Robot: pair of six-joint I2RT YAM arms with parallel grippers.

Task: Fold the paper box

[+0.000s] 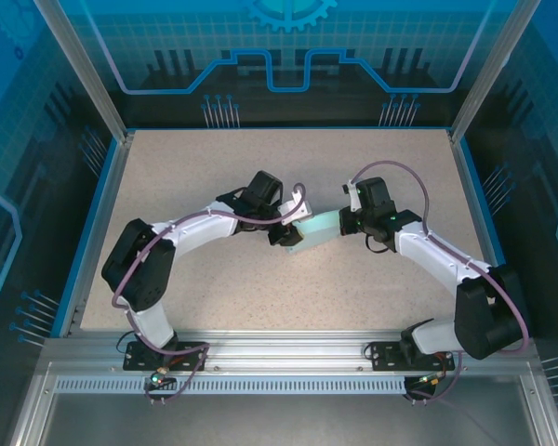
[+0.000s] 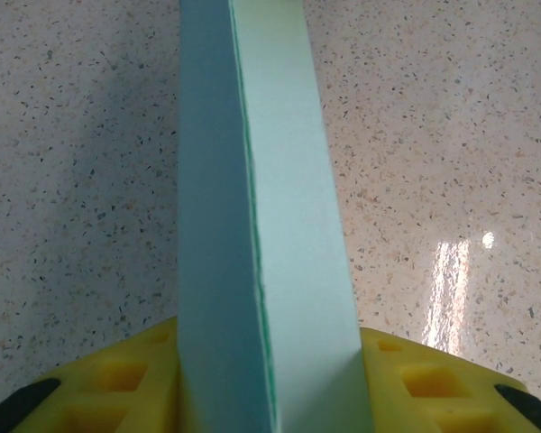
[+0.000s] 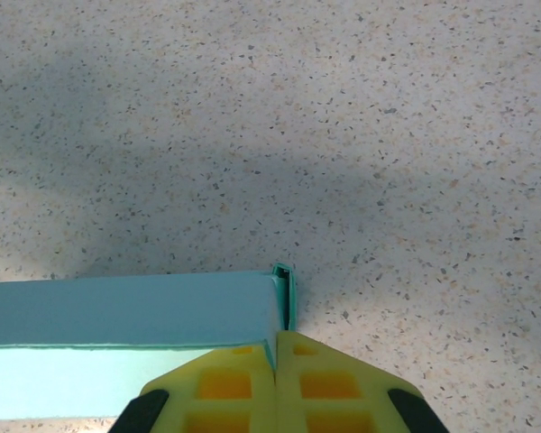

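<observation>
Pinching the paper box from both ends, just right of mid-table.

- left gripper: partly closed across the box's thickness. In the left wrist view, yellow fingers sit on either side of the card, one long folded edge facing the camera.
- right gripper: pads pressed together. In the right wrist view, the thin end flap of the box appears to run into the seam between the fingers. That reads as a pinch on the card edge.
- Room: bare speckled surface all round the box. The blue edge strip and the far edge are well apart from it, as are the arm bases on the near side.
- Hidden or cut off: in the top view, wrist housings and a cable cover both sets of fingertips and the box's left end. In the left wrist view the box leaves the frame at top and bottom. In the right wrist view it runs off the left edge. Can't tell whether the box underside touches the table.
</observation>
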